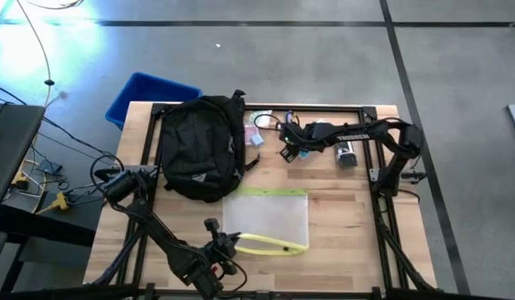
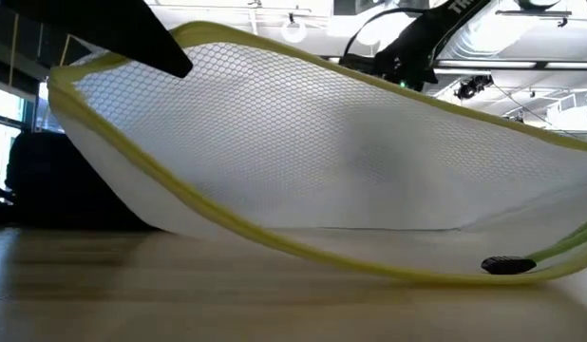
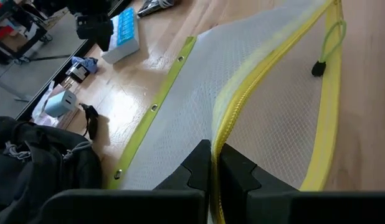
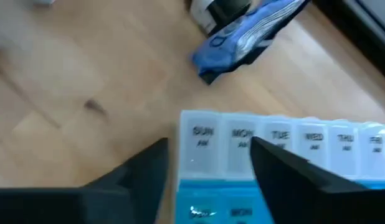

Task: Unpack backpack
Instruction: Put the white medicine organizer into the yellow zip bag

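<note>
backpack (image 1: 201,147) — beside left gripper (image 3: 211,163) | right gripper (image 4: 208,163) — well apart

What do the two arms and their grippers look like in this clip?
Both arms are dark, slim and jointed, with black cables along them. The left gripper has blocky matte-black fingers; the right gripper has similar dark angular fingers. White lettering marks the right arm's link.

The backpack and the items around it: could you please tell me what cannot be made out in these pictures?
- Backpack: its inside is hidden in the high view; the mesh pouch covers most of it in the low view.
- Pill organizer: cut off by the right wrist view's edges; the right tool straddles it, contact unclear.
- Small items near the backpack: too small in the high view.
</note>
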Motion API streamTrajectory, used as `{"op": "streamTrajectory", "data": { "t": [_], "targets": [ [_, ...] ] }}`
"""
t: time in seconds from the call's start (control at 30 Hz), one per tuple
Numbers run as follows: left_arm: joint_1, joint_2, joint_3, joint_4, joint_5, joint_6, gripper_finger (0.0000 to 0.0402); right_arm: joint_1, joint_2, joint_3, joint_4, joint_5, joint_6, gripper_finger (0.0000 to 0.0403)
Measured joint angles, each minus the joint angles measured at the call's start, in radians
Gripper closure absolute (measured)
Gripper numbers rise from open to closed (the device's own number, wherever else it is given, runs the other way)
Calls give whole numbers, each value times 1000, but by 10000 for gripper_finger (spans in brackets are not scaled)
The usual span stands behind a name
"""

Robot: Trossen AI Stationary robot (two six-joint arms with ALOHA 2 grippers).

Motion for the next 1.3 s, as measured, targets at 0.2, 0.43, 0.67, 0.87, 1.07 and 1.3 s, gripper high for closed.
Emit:
{"op": "streamTrajectory", "data": {
  "t": [0.2,0.43,0.67,0.87,1.07,1.3],
  "targets": [
    [0,0,0,1,2,-1,402,-12,41,4,-32,2,43,356],
    [0,0,0,4,6,-1,402,113,51,11,-13,-29,-4,387],
    [0,0,0,4,6,-1,402,329,49,16,-129,-183,-7,390],
    [0,0,0,4,7,-1,402,534,19,9,-400,-83,105,398],
    [4,1,0,5,6,-1,402,696,-102,6,-450,-4,298,398],
    [21,2,0,5,5,-58,402,736,-241,5,-670,99,538,375]
  ]
}}
